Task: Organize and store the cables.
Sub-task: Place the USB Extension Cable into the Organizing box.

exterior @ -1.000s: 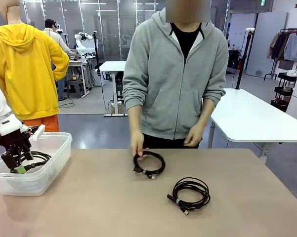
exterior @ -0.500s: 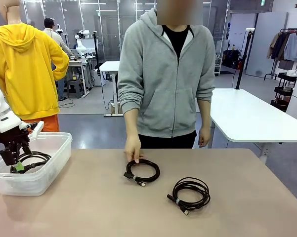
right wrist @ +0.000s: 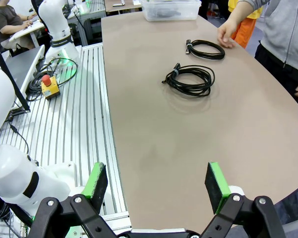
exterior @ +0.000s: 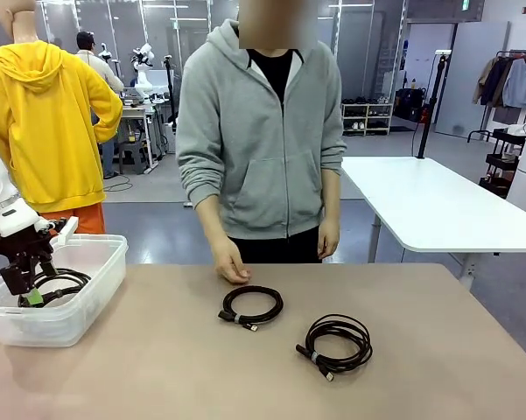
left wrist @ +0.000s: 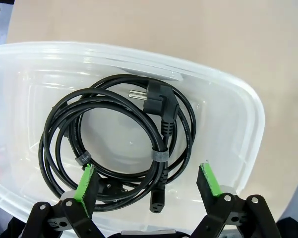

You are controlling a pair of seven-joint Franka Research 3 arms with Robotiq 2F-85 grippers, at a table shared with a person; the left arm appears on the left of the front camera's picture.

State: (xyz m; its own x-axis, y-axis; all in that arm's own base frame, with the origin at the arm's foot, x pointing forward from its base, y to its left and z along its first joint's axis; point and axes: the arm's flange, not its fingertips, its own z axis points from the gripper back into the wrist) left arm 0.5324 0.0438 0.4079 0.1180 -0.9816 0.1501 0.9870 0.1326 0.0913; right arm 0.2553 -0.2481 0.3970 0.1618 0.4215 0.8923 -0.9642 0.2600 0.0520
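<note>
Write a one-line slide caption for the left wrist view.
The left gripper, jaws open, hovers over a clear plastic bin holding a coiled black power cable on a tan table.

Person [exterior: 261,149]: grey hoodie, standing at the far side
Tub [exterior: 105,278]: clear plastic, sitting at the left end of the tan table [exterior: 157,367]
Stop button [right wrist: 48,82]: red-capped, resting on the ribbed metal deck [right wrist: 89,114]

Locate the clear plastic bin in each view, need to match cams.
Front: bin at the left end of the table, left gripper inside it.
Left wrist: bin centre, beyond the open jaws, coiled cable inside.
Right wrist: bin top centre, far end.
Shared landmark: the tan table.
</note>
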